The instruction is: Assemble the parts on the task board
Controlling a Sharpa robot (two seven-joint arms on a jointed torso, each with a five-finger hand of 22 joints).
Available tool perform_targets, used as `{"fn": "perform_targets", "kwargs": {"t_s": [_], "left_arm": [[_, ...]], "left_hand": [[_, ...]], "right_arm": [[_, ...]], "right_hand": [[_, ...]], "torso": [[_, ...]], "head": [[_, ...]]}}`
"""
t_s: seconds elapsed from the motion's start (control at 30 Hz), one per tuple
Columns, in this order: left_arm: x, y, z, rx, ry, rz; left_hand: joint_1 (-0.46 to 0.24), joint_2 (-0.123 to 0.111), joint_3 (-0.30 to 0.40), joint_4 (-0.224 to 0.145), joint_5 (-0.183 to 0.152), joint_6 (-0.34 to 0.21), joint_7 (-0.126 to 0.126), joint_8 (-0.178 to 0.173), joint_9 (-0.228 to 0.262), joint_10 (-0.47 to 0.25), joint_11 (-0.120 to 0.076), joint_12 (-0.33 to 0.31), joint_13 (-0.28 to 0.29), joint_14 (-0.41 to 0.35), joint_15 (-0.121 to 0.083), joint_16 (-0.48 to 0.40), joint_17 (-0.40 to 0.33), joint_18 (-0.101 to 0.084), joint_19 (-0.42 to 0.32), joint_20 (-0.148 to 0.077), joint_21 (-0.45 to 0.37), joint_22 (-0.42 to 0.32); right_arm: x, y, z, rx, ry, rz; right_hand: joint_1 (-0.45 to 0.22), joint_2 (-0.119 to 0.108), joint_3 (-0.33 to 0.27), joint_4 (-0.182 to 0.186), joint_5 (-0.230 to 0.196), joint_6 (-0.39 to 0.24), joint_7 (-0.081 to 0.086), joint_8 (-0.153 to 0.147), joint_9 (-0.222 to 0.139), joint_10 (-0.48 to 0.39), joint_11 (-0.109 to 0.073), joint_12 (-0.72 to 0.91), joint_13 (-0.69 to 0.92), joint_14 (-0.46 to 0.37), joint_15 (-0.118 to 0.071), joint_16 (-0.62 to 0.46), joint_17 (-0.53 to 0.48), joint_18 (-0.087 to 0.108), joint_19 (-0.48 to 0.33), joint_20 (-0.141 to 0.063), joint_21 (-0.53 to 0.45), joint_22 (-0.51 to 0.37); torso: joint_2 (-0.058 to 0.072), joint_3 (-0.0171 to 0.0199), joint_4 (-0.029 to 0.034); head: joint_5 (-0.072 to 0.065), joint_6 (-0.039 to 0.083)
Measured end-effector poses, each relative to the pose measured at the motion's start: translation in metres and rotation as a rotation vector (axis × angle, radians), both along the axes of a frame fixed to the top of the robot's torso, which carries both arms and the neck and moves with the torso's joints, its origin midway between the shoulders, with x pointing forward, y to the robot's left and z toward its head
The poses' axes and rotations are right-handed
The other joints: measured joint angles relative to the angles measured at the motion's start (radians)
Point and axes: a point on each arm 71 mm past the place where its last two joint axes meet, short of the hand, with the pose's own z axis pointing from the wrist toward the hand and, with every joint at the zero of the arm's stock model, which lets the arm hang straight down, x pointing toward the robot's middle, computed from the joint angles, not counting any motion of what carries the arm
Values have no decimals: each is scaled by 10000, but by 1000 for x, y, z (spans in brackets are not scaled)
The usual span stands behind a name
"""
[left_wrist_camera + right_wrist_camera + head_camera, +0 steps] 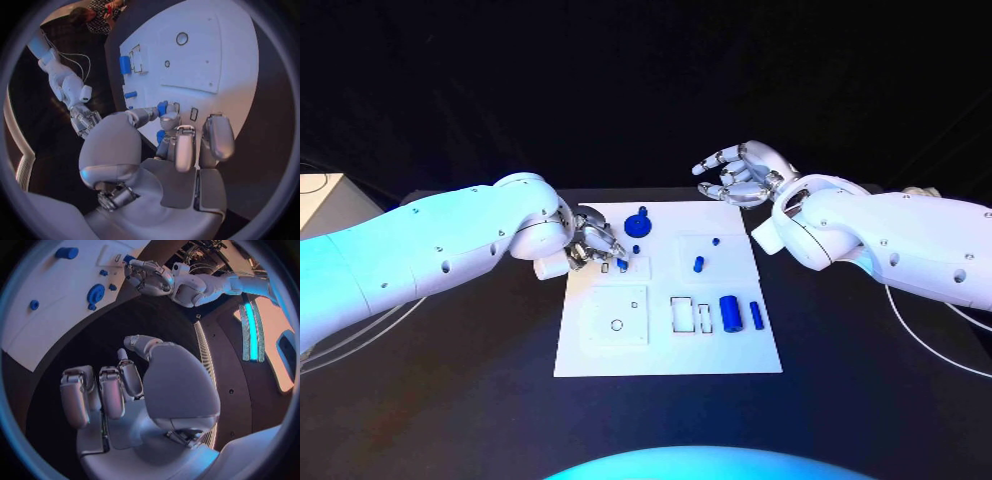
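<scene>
**Mia:** How much of the job is done?

**Sam:** Not much, I think. The task board (668, 345) lies in the middle of the counter (473, 400). Many blue parts are loose on it. A blue cylinder (730, 313) and a thin blue bar (757, 316) lie near the board's right edge. A round blue knob (639, 223) sits near its far edge. Two small pegs (700, 264) are in the middle.

**Mia:** What is the left hand doing?

**Sam:** The left hand (593, 246) is down at the board's left edge. It pinches a small blue piece (622, 264) in its fingertips, right over the board. I guess it is putting that piece into a slot.

**Mia:** And the right hand?

**Sam:** The right hand (740, 172) hangs in the air past the board's far right corner. Its fingers are apart and it holds nothing.

**Mia:** Do the wrist cameras help?

**Sam:** Yes. The left wrist view shows the pinch up close. The small blue piece (162, 108) sits between the fingertips, beside little slots (194, 114) in the board. The head view shows that too. The right wrist view shows the right hand's (125, 390) bare palm over the dark counter.

**Mia:** So what is left?

**Sam:** Most of the parts, I think.
</scene>
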Motion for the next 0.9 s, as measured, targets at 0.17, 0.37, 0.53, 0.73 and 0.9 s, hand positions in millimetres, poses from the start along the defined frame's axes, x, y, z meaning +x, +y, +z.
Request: {"fn": "perform_targets", "kwargs": {"t_s": [0.17,0.37,0.53,0.73,0.9], "left_arm": [[-1,1,2,-106,-192,144],[-3,2,4,-192,-553,321],[-4,0,4,-194,-905,406],[-6,-3,3,-103,-1370,440],[-5,-4,1,104,-1689,421]], "left_hand": [[-66,-66,-5,-5,596,2,-1,9,0,37,-36,-30,-4,0,0,19,0,0,54,-53,61,90],[-93,-93,-46,-46,846,14,-12,110,0,71,-69,-30,20,0,0,19,0,0,54,-53,83,156],[-84,-205,-117,-117,1171,115,8,123,0,143,-67,-30,39,-27,-44,18,0,-1,90,-89,122,189],[-24,-425,-211,-211,1962,294,5,32,0,260,-114,-30,79,0,-70,38,0,0,145,-144,199,356],[-25,-501,-251,-251,2398,376,-11,5,0,359,-138,-30,154,-37,-105,55,0,-1,217,-140,268,483]], "right_arm": [[0,-2,0,-10,4,-37],[0,-3,-1,-19,11,-69],[0,-4,-1,-24,19,-83],[0,-5,-2,-32,33,-102],[1,-6,-2,-44,39,-140]], "right_hand": [[-40,-40,0,0,0,0,0,0,0,0,0,0,0,0,0,0,-1,0,0,0,0,0],[-40,-41,0,0,0,0,0,0,0,0,0,0,0,0,0,0,-1,0,0,0,0,7],[-69,-11,0,0,0,0,0,0,0,0,0,0,0,0,0,0,-2,0,0,0,0,7],[-93,13,0,1,0,0,0,0,0,0,0,0,0,0,0,0,-3,0,0,0,0,6],[-93,13,-1,0,0,0,0,0,0,0,0,0,0,0,0,0,-3,0,0,0,0,6]], "torso": [[0,-5,4],[3,-5,12],[3,3,15],[-1,12,3],[-4,14,2]], "head": [[22,-6],[51,-29],[80,-31],[125,-42],[148,-21]]}}
